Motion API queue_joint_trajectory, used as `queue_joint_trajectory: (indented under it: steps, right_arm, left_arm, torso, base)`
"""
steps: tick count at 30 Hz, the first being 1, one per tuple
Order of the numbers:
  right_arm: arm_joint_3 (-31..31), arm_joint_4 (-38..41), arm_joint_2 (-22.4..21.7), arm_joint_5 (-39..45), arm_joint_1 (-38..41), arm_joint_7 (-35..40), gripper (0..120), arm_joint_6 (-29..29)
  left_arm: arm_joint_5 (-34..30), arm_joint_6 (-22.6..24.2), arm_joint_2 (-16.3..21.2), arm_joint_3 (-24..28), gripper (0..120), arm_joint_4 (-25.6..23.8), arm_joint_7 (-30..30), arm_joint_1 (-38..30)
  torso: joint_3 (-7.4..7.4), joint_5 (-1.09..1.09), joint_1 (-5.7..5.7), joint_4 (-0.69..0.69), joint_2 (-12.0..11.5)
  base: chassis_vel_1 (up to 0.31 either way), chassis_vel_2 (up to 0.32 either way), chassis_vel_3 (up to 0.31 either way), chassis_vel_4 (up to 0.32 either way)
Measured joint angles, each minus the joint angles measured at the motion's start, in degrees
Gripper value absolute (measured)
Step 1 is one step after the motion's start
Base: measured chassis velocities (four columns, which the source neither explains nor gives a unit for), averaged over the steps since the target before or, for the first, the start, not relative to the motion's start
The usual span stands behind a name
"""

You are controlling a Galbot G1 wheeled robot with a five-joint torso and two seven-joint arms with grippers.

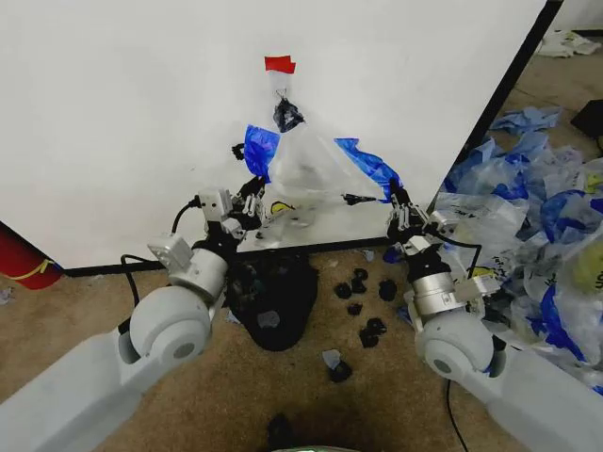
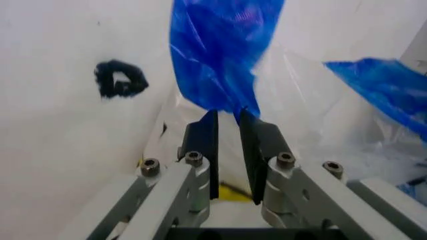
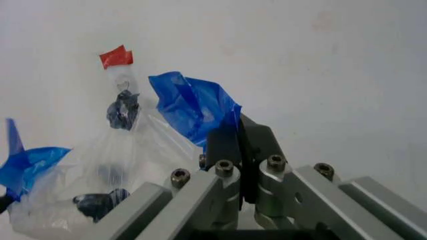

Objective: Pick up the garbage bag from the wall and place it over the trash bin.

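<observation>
1. Left end effector (image 2: 227, 150) is part open around the garbage bag's (image 1: 306, 169) blue handle.
2. Right end effector (image 3: 237, 150) is clamped on the other handle.
3. The bag hangs from the wall (image 1: 122, 113), between both arms.
4. The trash bin (image 1: 278, 301) sits directly below.

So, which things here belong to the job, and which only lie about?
Job:
garbage bag, on the wall
trash bin, below it
left claw, right claw, each at a blue handle

Lying about:
black scraps
heap of bags
</observation>
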Motion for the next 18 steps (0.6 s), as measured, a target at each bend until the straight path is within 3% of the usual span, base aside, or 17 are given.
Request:
queue_joint_trajectory:
  steps: [15, 18]
  right_arm:
    - [-0.3, -0.3, -0.1, 0.3, 0.8, 0.0, 0, 0.0]
    - [-0.3, -0.3, -0.1, 0.3, 0.9, 0.0, 0, 0.0]
  left_arm:
    - [0.8, 0.1, -0.5, -0.7, 18, -1.4, 0.1, 1.4]
    - [-0.8, 0.8, -0.4, -0.3, 28, -2.5, 0.0, -0.3]
  torso:
    - [0.0, 0.0, 0.0, 0.0, 0.0]
    - [0.0, 0.01, 0.0, -0.01, 0.0]
  base:
    - [0.0, 0.0, 0.0, 0.0]
    - [0.0, 0.0, 0.0, 0.0]
